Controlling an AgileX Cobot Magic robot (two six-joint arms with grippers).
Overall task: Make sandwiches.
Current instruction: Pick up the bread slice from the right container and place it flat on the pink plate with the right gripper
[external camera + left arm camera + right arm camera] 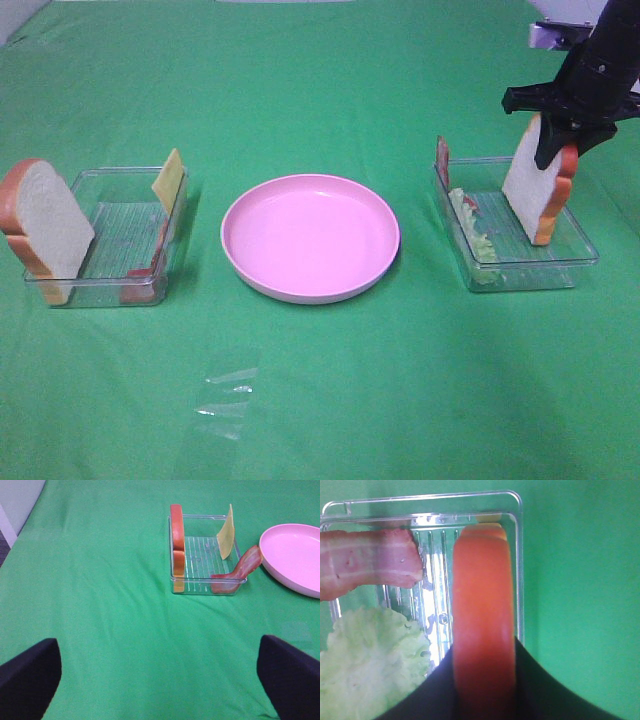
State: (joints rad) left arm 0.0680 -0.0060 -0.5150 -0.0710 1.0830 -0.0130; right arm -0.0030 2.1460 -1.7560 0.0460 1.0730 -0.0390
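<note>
Worktop [320,80] covered in green cloth, with a round pink plate [310,237] at its centre. A clear right tray [580,262] and a clear left tray [110,215] flank the plate. In the right tray a bread slice [535,195] stands tilted on edge. The right pincer [560,132] is closed on its top crust from above, and its lower edge seems to rest on the tray floor. Beside it lie lettuce [475,230] and a bacon strip [365,562]. A second bread slice [45,220] and a cheese square [168,180] stand in the left tray. The left pincer [160,680] hangs wide open, well apart from that tray.
</note>
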